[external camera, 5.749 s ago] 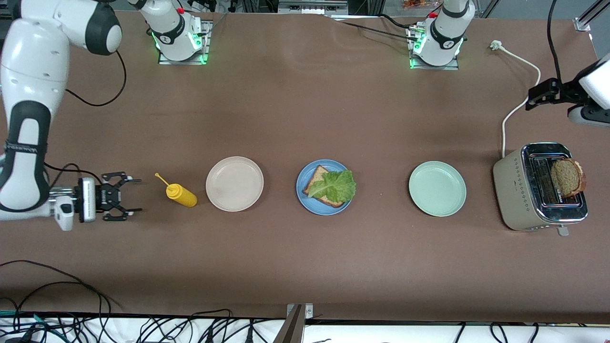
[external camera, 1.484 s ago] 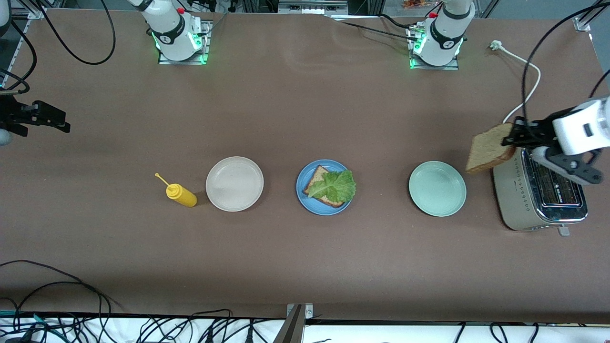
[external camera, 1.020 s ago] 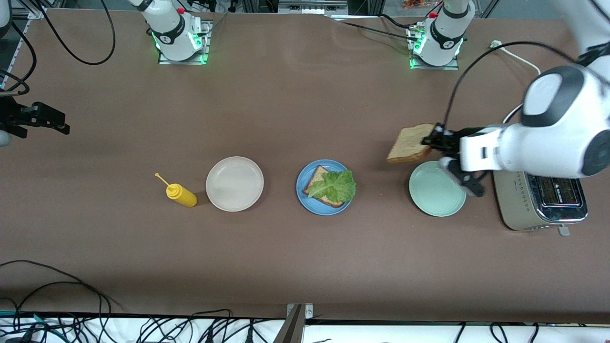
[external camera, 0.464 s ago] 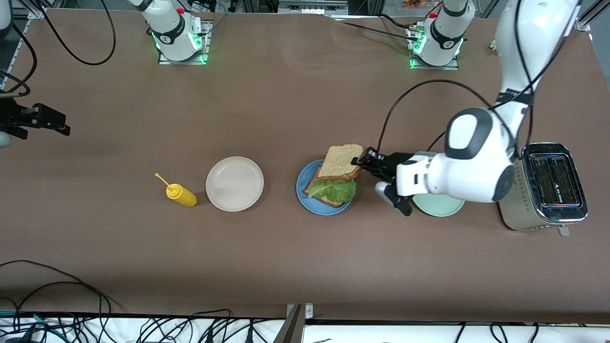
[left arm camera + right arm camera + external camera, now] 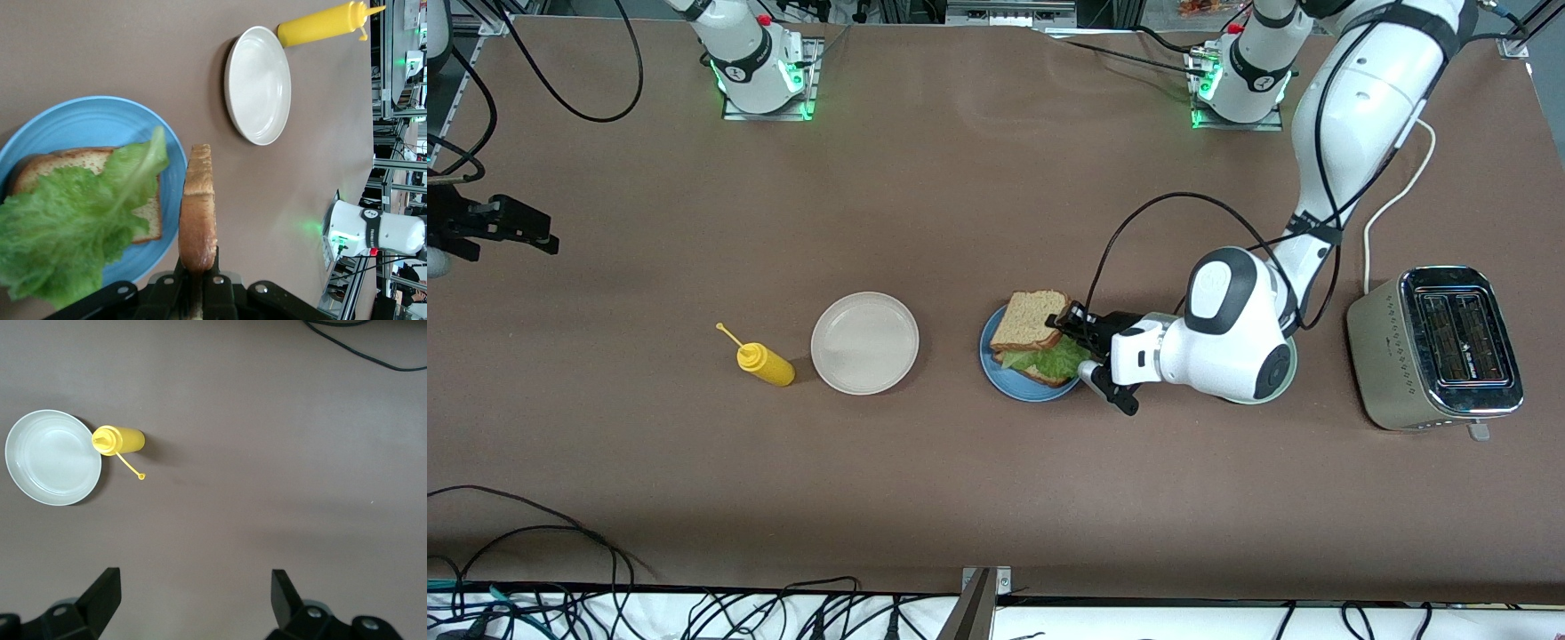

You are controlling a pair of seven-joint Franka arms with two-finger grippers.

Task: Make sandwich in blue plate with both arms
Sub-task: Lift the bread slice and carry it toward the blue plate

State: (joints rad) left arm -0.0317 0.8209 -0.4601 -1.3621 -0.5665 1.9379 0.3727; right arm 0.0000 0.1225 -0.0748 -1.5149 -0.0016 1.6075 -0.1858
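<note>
The brown worktop (image 5: 960, 204) carries everything, and my two bases stand along the edge farthest from the front camera. My left arm (image 5: 1352, 116) reaches from its base down to the middle of the worktop. The toaster (image 5: 1436, 348) sits at the left arm's end, with a pale green plate (image 5: 1291, 378) mostly hidden under my left wrist. Midway between the two ends lies the blue plate (image 5: 996, 378). On it rests a lower bread slice (image 5: 73, 163) with its flat face up, and a ruffled lettuce leaf (image 5: 60, 233) spreads over that.

My left gripper (image 5: 1069, 322) is over the plate's rim toward the left arm's end, its fingers pressed together on the crust edge of the top bread slice (image 5: 1029, 318). That slice hangs just above the lettuce, steeply tilted, its broad face up, running out from the fingers toward the right arm's end of the worktop. In the left wrist view I see the slice edge-on, with a gap between it and the leaf.

Toward the right arm's end sit a cream-white plate (image 5: 864, 342) and, just beside it, a yellow squeeze bottle (image 5: 765, 363) standing upright.

My right gripper (image 5: 197, 597) waits high over the right arm's end of the worktop, fingers spread wide, holding nothing.
</note>
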